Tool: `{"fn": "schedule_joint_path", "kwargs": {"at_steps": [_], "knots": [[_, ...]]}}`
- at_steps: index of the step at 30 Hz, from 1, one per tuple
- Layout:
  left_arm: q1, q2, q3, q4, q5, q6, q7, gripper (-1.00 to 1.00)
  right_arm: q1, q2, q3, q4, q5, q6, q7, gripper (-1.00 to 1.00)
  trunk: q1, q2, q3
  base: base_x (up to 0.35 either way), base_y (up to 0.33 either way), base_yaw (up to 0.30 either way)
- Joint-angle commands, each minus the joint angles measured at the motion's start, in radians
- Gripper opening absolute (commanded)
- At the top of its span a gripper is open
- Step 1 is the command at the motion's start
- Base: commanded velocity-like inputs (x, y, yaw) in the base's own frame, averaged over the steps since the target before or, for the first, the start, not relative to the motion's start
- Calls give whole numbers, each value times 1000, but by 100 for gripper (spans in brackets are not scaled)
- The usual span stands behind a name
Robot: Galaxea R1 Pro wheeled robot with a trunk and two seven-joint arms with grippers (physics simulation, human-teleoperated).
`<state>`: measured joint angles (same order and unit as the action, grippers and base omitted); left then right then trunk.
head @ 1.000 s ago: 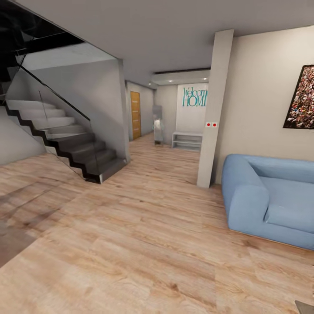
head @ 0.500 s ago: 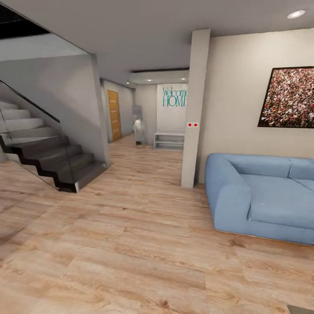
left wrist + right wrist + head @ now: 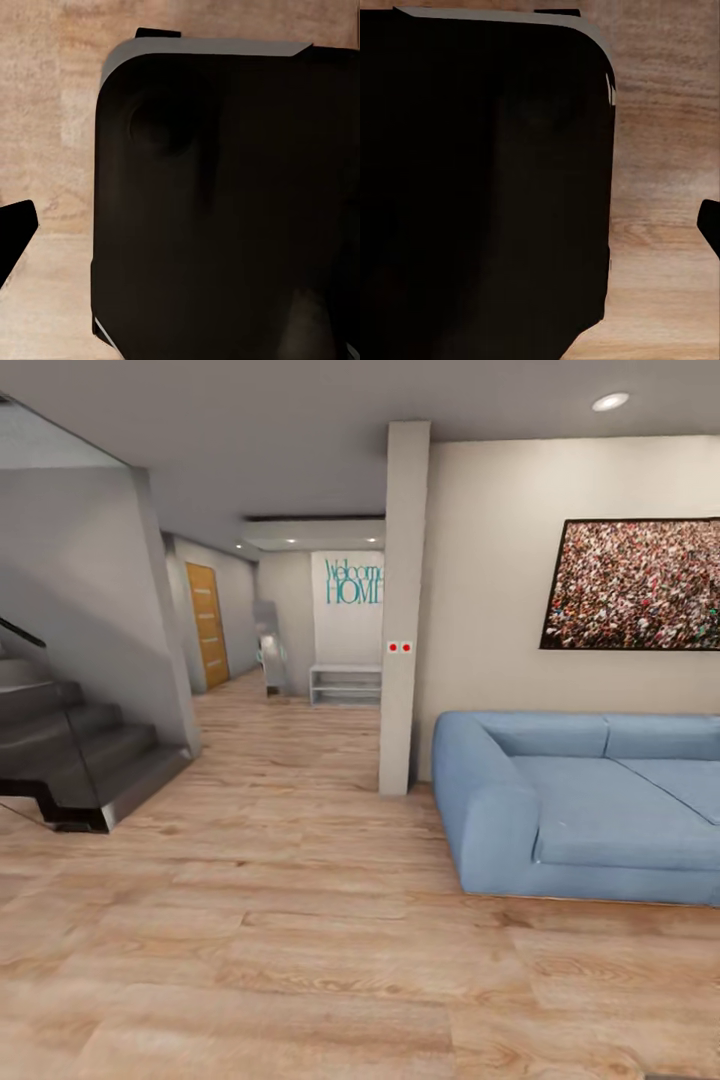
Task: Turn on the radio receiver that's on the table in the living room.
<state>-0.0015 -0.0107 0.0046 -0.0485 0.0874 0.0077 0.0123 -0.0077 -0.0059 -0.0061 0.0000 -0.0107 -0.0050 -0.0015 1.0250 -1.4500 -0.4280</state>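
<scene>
**Living room ahead, radio and table out of sight**

The head view looks across the living room's light wood plank floor. A blue sofa sits at about 3 o'clock, against a pale wall hung with a dark-framed speckled picture at 2 o'clock. A grey pillar with two small red dots stands near 12 o'clock, just beside the sofa's near arm. Dark stairs lie at 9 o'clock. Beyond the pillar, a hallway runs back to a wooden door, a low white shelf and teal "Welcome HOME" lettering.

Each wrist view looks down on a large dark rounded body over plank floor. With neither the radio receiver nor the table visible, their position relative to either pincer cannot be told, nor whether the fingers are spread or pressed together.
</scene>
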Motion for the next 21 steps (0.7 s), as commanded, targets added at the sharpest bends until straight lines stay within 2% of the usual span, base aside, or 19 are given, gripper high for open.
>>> {"fn": "schedule_joint_path", "kwargs": {"at_steps": [1, 9, 21], "knots": [[0, 0, 0, 0, 0, 0, 0, 100, 0, 0, 0, 0, 0, 0, 0, 100, 0, 0, 0, 328, 77, -285], [0, 0, 0, 0, 0, 0, 0, 100, 0, 0, 0, 0, 0, 0, 0, 100, 0, 0, 0, 328, 77, -245], [0, 0, 0, 0, 0, 0, 0, 100, 0, 0, 0, 0, 0, 0, 0, 100, 0, 0, 0, 328, 77, -18]]}}
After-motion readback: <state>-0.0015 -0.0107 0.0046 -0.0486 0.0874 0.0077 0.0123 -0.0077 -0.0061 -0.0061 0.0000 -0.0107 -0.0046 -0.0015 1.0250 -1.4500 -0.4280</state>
